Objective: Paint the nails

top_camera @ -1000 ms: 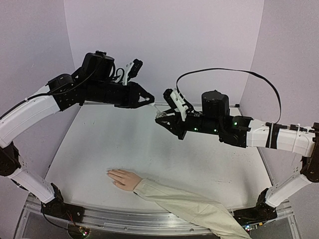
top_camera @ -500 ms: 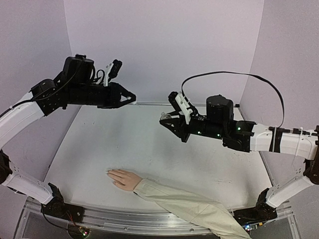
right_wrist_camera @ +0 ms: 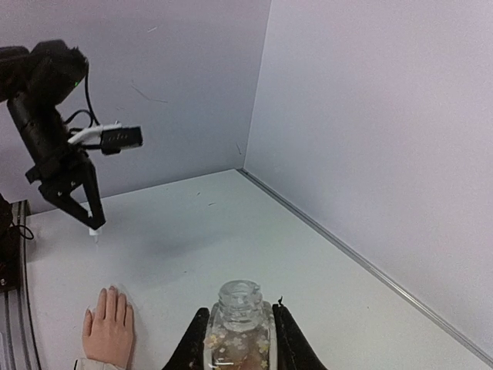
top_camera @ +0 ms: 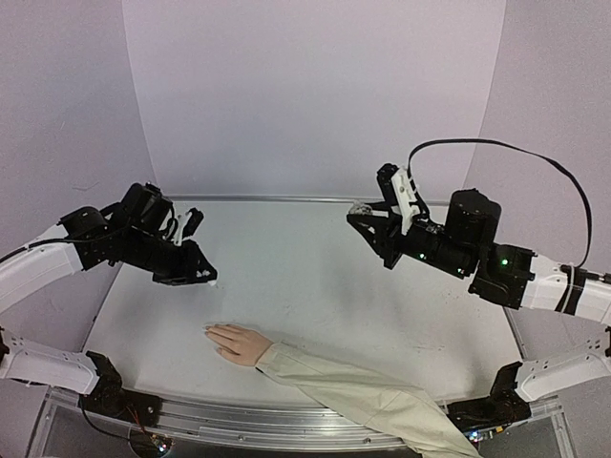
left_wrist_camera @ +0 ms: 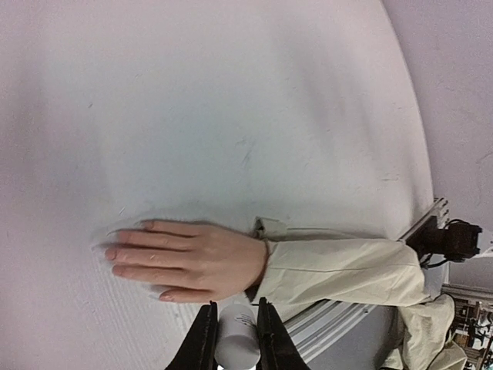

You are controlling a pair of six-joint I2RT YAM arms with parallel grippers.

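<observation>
Glass upright against spills: pinches open bottle (right_wrist_camera: 237,320) in right fingers (right_wrist_camera: 194,343); clamps white cap (left_wrist_camera: 237,335) in left fingers (left_wrist_camera: 202,343) near nails (left_wrist_camera: 110,253).

The mannequin hand (left_wrist_camera: 192,258) lies flat, palm down, on the white counter (left_wrist_camera: 231,116). Its nails (left_wrist_camera: 110,253) are barely distinguishable from the skin at the fingertips. A beige sleeve (left_wrist_camera: 339,270) runs from its wrist towards the counter's edge. Just below the hand in the view, the left end effector (left_wrist_camera: 233,316) is clamped on a white cap (left_wrist_camera: 237,339), which hangs near the thumb side of the wrist.
</observation>
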